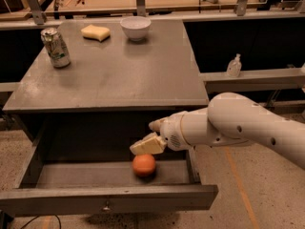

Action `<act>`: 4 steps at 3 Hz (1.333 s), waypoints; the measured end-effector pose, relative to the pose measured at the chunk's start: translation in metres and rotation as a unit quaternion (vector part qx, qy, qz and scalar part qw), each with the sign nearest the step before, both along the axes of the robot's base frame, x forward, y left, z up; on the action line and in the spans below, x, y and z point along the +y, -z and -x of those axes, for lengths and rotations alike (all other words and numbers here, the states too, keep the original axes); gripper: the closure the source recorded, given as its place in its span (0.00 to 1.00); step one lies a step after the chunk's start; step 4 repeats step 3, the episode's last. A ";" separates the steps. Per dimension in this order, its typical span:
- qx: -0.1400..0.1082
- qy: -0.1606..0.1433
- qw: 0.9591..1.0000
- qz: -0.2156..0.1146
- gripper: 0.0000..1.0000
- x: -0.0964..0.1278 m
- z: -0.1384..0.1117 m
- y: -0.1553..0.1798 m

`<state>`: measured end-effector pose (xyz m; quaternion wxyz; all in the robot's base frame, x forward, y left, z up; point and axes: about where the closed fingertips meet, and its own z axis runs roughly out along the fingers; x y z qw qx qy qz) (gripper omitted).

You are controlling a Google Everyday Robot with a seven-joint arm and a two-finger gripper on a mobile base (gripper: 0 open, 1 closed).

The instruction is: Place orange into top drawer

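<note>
Orange lies on the floor of the open drawer, a little right of the middle and near the front panel. It rests alone there, with a dark shadow under it. The drawer is pulled out from under the front edge of the bench, and a small knob sits at the centre of the panel.

The gripper hangs just above the orange, under the front edge of the bench towards its right corner, and does not touch the fruit. Its fingers are spread. The lower one, with a cream pad, points left over the orange, and the upper one sits higher, close to the bench's front edge. The white arm reaches in from the right, past the bench's front right corner.

On the bench top a dented can stands upright near the left edge. A yellow sponge lies near the back edge, left of centre. A white bowl stands just to the right of the sponge, also near the back edge, and apart from it. Beyond the right edge a small clear bottle stands on a grey ledge.
</note>
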<state>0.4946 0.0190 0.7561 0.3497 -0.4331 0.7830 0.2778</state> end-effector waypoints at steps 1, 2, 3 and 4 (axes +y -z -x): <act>0.014 -0.009 0.999 -0.033 0.62 -0.026 0.007 -0.046; -0.044 -0.057 0.995 -0.062 0.90 -0.038 0.002 -0.128; -0.042 -0.054 0.996 -0.061 0.76 -0.036 0.002 -0.126; -0.042 -0.054 0.996 -0.061 0.76 -0.036 0.002 -0.126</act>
